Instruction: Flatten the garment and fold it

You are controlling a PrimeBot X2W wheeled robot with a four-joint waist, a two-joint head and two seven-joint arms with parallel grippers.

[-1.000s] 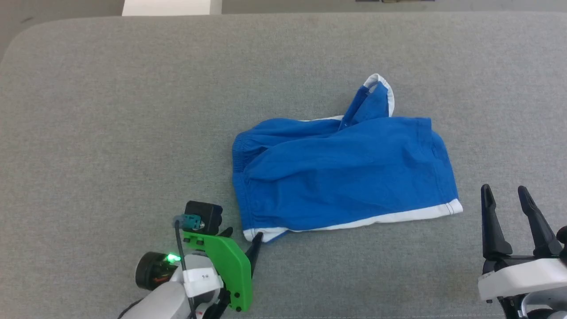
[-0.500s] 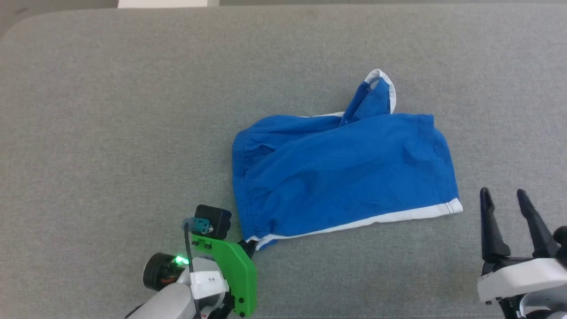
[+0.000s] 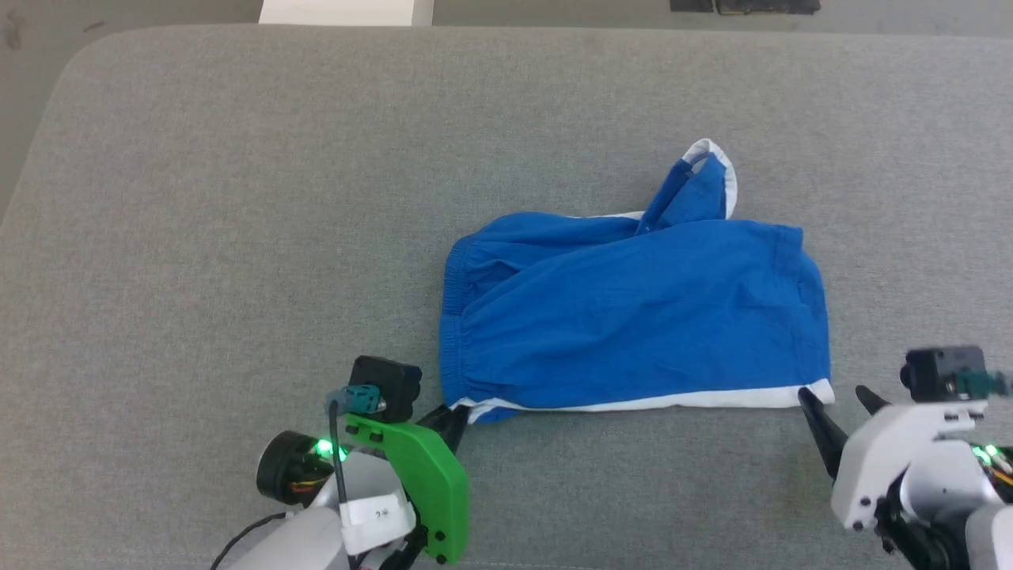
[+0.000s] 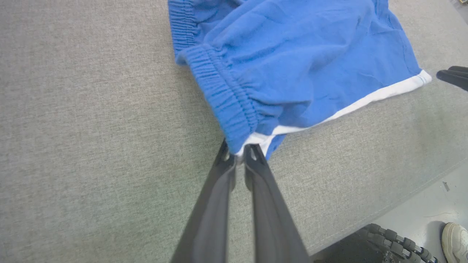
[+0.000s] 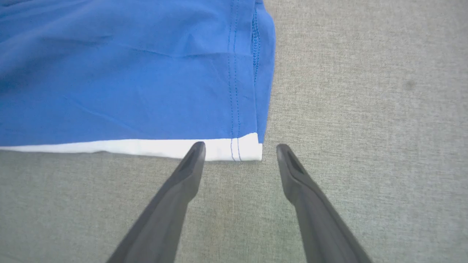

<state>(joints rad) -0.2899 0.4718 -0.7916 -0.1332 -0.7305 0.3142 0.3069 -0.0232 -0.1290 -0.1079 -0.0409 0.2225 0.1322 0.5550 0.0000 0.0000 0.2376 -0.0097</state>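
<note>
The garment (image 3: 633,317) is a pair of royal-blue shorts with white trim, lying crumpled on the grey surface, one leg flap sticking up at the far side. My left gripper (image 3: 457,413) is shut on the garment's near-left corner, where the gathered waistband (image 4: 226,106) meets the white stripe. In the left wrist view the two fingers (image 4: 237,157) pinch that corner. My right gripper (image 3: 839,396) stands open at the garment's near-right corner. Its fingertips (image 5: 237,149) straddle the end of the white hem (image 5: 219,149) without closing on it.
The grey fabric-covered table (image 3: 237,198) spreads wide to the left and behind the garment. Its near edge (image 4: 402,197) runs close below my grippers, with floor and a white shoe (image 4: 455,239) beyond. A white object (image 3: 344,11) sits past the far edge.
My left gripper closed on the garment's near-left corner and holds it. My right gripper came down and turned to the near-right corner, still open. The camera shifted too.
</note>
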